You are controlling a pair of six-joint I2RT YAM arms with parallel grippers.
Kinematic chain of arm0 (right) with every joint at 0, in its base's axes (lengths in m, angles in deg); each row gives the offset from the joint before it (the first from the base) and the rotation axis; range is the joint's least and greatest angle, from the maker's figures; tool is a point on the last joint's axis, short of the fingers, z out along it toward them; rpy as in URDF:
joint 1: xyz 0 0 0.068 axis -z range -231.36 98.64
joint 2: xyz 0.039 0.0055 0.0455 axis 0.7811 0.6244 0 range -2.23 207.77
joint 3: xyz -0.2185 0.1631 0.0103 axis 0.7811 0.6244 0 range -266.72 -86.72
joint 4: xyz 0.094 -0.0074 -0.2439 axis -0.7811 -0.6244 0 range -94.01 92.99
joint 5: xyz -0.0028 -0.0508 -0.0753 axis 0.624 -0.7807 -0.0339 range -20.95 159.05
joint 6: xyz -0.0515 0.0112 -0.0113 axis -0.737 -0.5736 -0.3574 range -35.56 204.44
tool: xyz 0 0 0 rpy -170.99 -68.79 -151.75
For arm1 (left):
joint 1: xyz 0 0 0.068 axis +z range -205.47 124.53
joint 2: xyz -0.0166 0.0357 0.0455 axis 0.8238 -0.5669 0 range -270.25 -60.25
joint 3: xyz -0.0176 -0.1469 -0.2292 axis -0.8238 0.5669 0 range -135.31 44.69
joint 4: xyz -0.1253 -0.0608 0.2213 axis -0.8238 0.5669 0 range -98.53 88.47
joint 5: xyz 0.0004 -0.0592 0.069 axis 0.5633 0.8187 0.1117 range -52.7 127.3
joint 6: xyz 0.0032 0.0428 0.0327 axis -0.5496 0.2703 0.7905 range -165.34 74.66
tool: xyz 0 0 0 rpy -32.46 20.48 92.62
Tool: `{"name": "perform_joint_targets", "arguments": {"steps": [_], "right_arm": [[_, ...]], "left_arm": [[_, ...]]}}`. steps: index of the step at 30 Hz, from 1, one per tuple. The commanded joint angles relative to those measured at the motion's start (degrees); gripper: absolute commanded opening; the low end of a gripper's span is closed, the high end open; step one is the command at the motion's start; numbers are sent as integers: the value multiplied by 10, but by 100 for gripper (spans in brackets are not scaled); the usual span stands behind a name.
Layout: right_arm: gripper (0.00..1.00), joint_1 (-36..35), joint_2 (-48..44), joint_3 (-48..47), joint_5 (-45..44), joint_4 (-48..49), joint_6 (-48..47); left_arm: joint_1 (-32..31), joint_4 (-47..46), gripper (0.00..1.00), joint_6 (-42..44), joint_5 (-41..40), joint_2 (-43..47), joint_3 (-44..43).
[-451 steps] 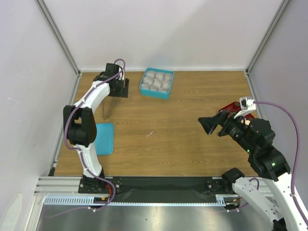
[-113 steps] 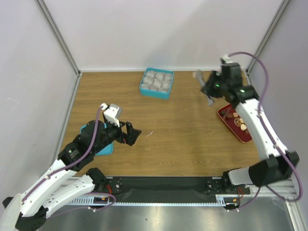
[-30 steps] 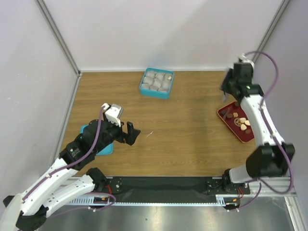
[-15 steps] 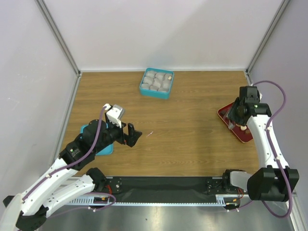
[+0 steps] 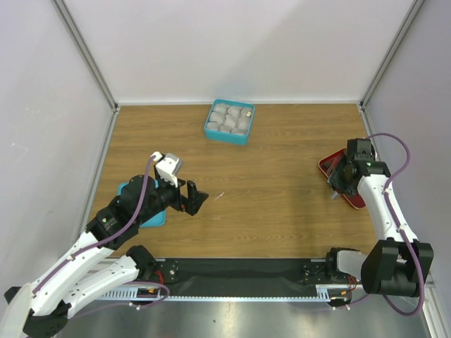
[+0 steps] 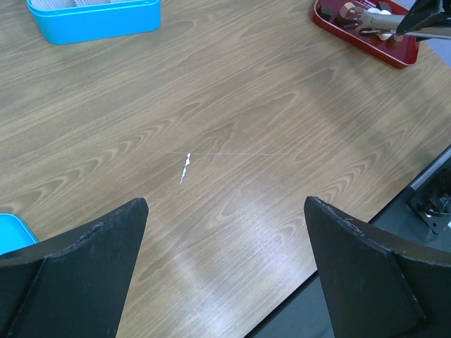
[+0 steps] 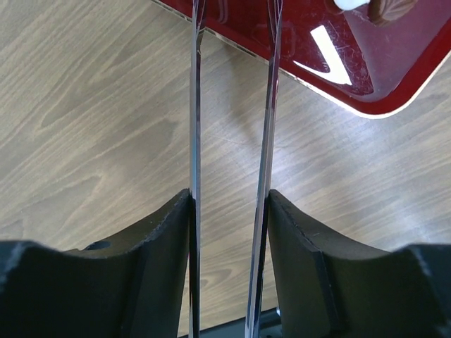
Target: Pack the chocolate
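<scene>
On the wooden surface (image 5: 282, 183), the teal box (image 5: 230, 121) sits far centre and the red tray (image 7: 366, 77) at right. The left gripper (image 6: 225, 204) hangs wide apart, empty, well away. The right gripper (image 7: 229, 201) clamps tweezers (image 7: 195, 141) reaching lengthwise over the tray's edge, with the chocolate (image 7: 391, 8) just ahead.

Table (image 5: 282, 176) middle lies open; tweezers (image 7: 269, 105) apparently overhang the red tray (image 7: 303, 28).
</scene>
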Motion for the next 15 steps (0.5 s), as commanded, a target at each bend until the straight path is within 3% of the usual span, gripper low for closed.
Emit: {"name": "perform_joint_targets", "arguments": {"steps": [1,15], "right_arm": [[51,7,-12,1,-4,39,5],[51,16,21,15,10,89,1]], "left_arm": [[-1,-19,100,12,1,2,-1],[-1,-17,100,12,-4,-3,-2]]}}
